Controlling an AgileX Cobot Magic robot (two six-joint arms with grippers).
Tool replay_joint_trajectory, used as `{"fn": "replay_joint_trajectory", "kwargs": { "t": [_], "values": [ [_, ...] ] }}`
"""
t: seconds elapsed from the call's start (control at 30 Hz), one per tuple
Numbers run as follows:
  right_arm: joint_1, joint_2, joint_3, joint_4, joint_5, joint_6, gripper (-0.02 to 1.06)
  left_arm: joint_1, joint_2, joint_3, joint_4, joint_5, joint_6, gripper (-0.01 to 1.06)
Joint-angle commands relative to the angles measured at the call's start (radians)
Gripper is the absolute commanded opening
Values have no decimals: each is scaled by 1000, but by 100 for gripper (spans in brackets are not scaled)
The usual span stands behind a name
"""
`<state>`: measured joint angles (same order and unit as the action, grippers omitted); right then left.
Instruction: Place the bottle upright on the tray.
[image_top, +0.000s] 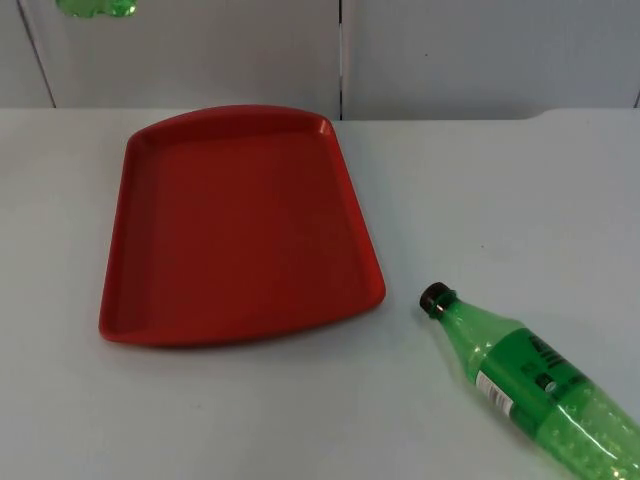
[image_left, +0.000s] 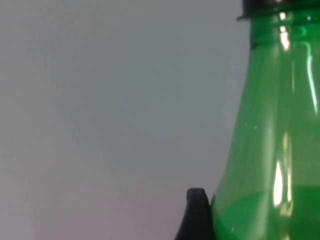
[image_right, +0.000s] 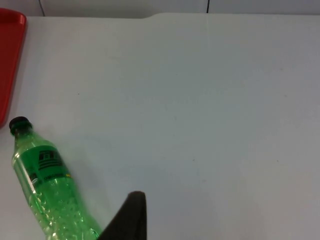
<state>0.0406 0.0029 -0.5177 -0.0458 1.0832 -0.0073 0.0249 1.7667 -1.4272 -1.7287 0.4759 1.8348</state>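
Note:
A red tray (image_top: 135, 300) lies empty on the white table, left of centre. A green bottle (image_top: 530, 385) with a black cap lies on its side to the tray's right, near the front edge, cap towards the tray; it is also in the right wrist view (image_right: 47, 187). My right gripper (image_right: 126, 220) hangs above the table beside that bottle, apart from it. A second green bottle (image_left: 275, 150) with a black cap stands upright against my left gripper (image_left: 197, 217), held in the air before the wall; a green bit of it (image_top: 95, 6) is at the far left.
The grey partition wall (image_top: 450, 50) closes the table's far side. Bare white table (image_top: 500, 200) stretches right of the tray and in front of it.

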Motion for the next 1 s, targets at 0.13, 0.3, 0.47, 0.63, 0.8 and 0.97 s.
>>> {"fn": "replay_joint_trajectory", "kwargs": {
  "t": [0.13, 0.3, 0.47, 0.63, 0.8, 0.97],
  "values": [
    [5, -3, 2, 4, -6, -4, 105, -17, 40, -44, -16, -274, -262, 0],
    [5, -3, 2, 4, -6, -4, 105, -91, 24, -51, -16, -670, -385, 0],
    [5, -3, 2, 4, -6, -4, 105, -175, 20, -105, 153, -726, -447, 0],
    [5, -3, 2, 4, -6, -4, 105, -286, 18, -121, 541, -904, -789, 0],
    [5, -3, 2, 4, -6, -4, 105, -338, 39, -82, 865, -1054, -1066, 0],
    [5, -3, 2, 4, -6, -4, 105, -334, 91, -50, 1038, -1033, -1237, 0]
  ]
}}
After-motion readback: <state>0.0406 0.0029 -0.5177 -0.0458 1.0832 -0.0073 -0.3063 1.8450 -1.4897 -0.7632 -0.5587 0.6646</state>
